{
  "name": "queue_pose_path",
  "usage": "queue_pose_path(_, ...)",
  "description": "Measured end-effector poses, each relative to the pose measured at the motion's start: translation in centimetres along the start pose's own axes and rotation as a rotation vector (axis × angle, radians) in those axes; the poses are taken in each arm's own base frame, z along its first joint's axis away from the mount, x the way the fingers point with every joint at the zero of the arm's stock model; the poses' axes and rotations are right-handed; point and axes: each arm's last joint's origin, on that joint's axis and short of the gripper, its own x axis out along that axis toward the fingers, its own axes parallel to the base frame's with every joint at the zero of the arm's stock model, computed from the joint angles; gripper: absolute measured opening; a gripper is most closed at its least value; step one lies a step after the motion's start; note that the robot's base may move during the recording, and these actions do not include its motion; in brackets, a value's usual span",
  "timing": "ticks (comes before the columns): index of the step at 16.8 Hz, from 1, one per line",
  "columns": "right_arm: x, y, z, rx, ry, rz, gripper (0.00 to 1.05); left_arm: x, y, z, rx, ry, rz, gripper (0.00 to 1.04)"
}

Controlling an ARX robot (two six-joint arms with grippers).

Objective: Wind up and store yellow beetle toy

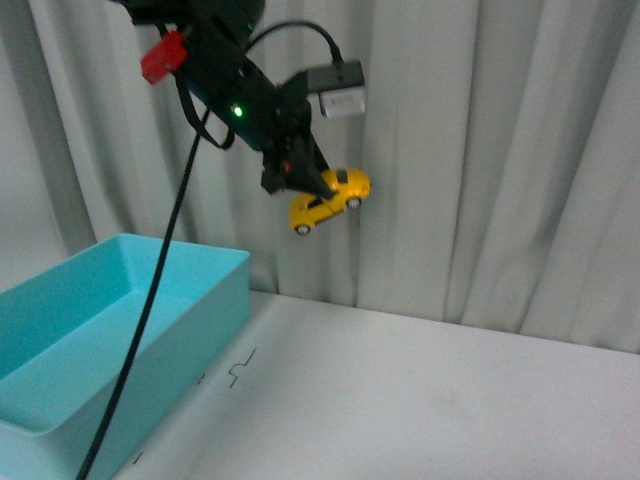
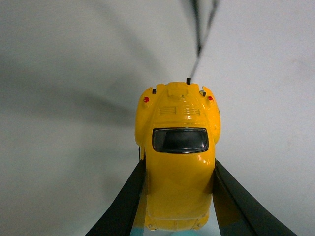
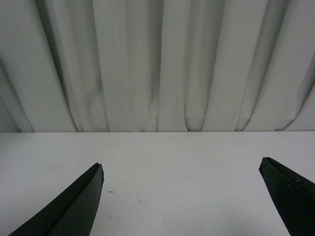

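My left claw (image 1: 312, 186) grips the yellow beetle toy (image 1: 335, 203) high above the surface (image 1: 420, 400); right claw (image 3: 181, 164) gapes wide, empty

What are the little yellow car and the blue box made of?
The yellow car looks like painted metal or hard plastic: glossy shell with sharp highlights. The blue box looks like matte moulded plastic: smooth, even colour, rounded rim.

Glossy yellow beetle toy (image 2: 179, 184) – matt cloth curtain (image 3: 157, 64).
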Motion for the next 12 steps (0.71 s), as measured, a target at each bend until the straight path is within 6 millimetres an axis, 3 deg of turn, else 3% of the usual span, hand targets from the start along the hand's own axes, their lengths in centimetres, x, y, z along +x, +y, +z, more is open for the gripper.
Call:
queue_pose_path(2,0.0,0.0,0.0,0.0,0.0,0.0,0.98,-4.4,1.7,-3.1,-0.119,0.009,0.104,0.32)
queue_pose_path(4,0.0,0.0,0.0,0.0,0.0,0.0,0.98,-6.9,2.0,-7.9,-0.285,0.119,0.184,0.32)
queue_pose_path(6,0.0,0.0,0.0,0.0,0.0,0.0,0.98,-7.8,0.8,-11.2,-0.438,0.201,0.183,0.32)
queue_pose_path(8,0.0,0.0,0.0,0.0,0.0,0.0,0.98,-8.2,-0.9,-12.6,-0.536,0.263,0.174,0.32)
queue_pose_path(12,0.0,0.0,0.0,0.0,0.0,0.0,0.98,-7.3,-2.5,-16.0,-0.691,0.433,0.221,0.32)
